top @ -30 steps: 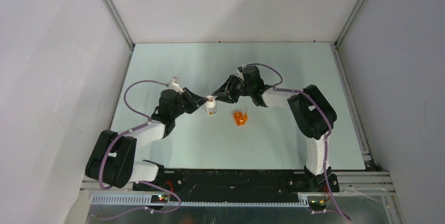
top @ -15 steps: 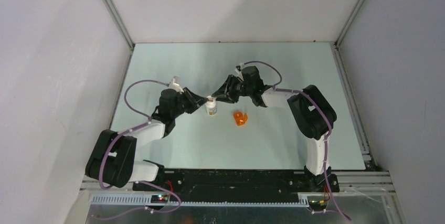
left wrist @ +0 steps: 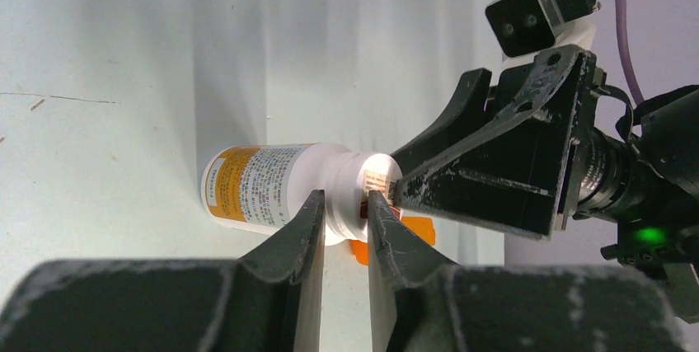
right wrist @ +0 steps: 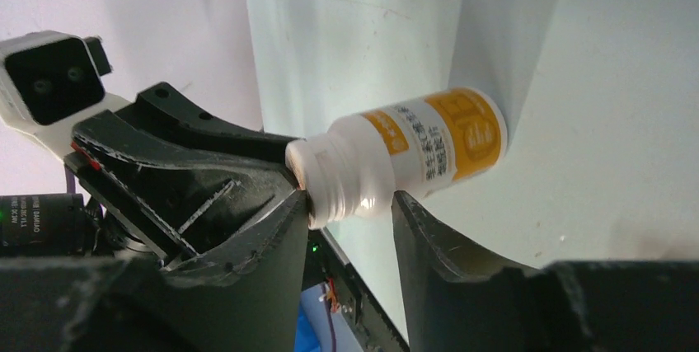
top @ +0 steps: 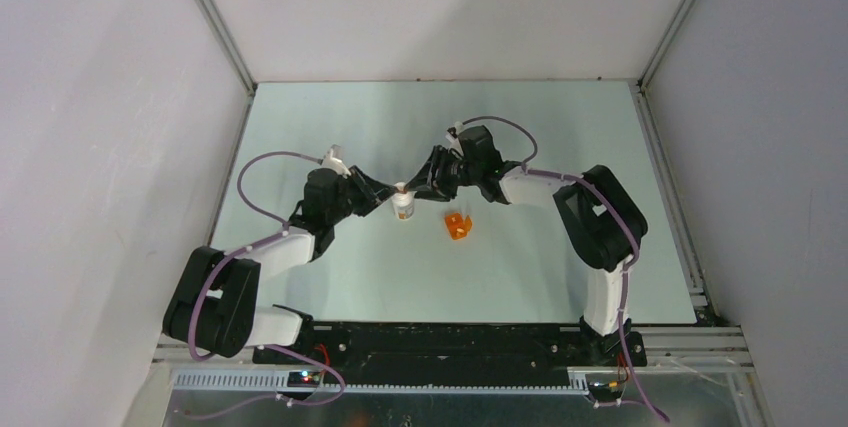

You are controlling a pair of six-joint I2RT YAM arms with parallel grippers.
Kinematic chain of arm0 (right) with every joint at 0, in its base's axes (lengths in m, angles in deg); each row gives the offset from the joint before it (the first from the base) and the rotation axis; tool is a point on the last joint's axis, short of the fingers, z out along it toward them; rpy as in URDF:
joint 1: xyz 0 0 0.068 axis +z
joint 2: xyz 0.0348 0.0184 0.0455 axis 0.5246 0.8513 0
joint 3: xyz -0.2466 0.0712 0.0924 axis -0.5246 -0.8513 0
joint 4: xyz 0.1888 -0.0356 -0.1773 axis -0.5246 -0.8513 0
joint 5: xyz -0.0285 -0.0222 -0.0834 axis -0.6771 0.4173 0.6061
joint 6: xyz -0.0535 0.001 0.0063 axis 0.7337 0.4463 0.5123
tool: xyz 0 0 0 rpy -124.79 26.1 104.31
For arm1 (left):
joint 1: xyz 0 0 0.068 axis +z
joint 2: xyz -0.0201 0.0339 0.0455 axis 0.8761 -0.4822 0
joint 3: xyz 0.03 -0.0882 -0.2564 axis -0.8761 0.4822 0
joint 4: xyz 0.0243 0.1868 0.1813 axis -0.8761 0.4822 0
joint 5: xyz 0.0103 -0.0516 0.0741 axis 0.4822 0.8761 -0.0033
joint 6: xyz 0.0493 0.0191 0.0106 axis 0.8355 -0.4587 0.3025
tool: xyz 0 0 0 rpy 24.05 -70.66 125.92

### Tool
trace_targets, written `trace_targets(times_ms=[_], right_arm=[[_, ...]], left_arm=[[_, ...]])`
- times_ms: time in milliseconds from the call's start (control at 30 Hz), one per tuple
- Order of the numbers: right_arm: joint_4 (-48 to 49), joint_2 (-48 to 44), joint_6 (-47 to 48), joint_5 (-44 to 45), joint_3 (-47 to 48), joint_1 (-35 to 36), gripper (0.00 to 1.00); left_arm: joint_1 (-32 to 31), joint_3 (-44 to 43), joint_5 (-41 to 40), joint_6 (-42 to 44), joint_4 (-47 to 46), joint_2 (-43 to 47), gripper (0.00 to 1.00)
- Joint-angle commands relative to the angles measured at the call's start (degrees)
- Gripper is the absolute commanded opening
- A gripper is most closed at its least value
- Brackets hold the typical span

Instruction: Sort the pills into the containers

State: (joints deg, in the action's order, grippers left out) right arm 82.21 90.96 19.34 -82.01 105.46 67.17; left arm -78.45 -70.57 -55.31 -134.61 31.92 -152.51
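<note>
The left gripper (left wrist: pixel 346 197), low in the centre of its wrist view, is closed at the white top end of the pill bottle (left wrist: pixel 255 183), and that grip looks meant to keep the bottle from turning or tipping. From the right of the same view the right gripper (right wrist: pixel 350 199) comes in to meet the very end of the bottle. In its own camera its two fingers sit either side of the ribbed white top and seem to touch it, though I cannot tell whether they actually press. With one arm bracing the bottle and the other on the ribbed end, this reads as an opening step: the top probably has to come off before any pill can be sorted. In the overhead view the bottle stands upright near the middle of the table (top: pixel 450 117), pinned between the two arms. The wrist cameras show it sideways only because they are rolled. Just to the bottle's right and slightly lower in the overhead frame sits the orange cup (top: pixel 458 225), apart from both grippers and close enough to serve as the nearby receiver. No loose pills show in any view, so the sorting itself appears not yet begun.
</note>
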Motion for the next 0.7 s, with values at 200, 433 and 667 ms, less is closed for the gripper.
trace_targets(times_ms=[200, 433, 667], right_arm=[[-4.85, -2.61, -5.9, -1.02, 0.37, 1.52, 0.45], [-1.48, -0.98, -8.48, 0.29, 0.39, 1.23, 0.42], [-2.47, 0.97, -8.38, 0.65, 0.35, 1.54, 0.39]], left_arm=[[-0.94, 2.15, -2.8, 3.16, 15.13, -2.23, 0.0], [-0.95, 2.39, -2.15, 2.95, 14.36, -2.66, 0.0], [-1.0, 2.84, -1.25, 2.11, 13.41, -2.7, 0.0]])
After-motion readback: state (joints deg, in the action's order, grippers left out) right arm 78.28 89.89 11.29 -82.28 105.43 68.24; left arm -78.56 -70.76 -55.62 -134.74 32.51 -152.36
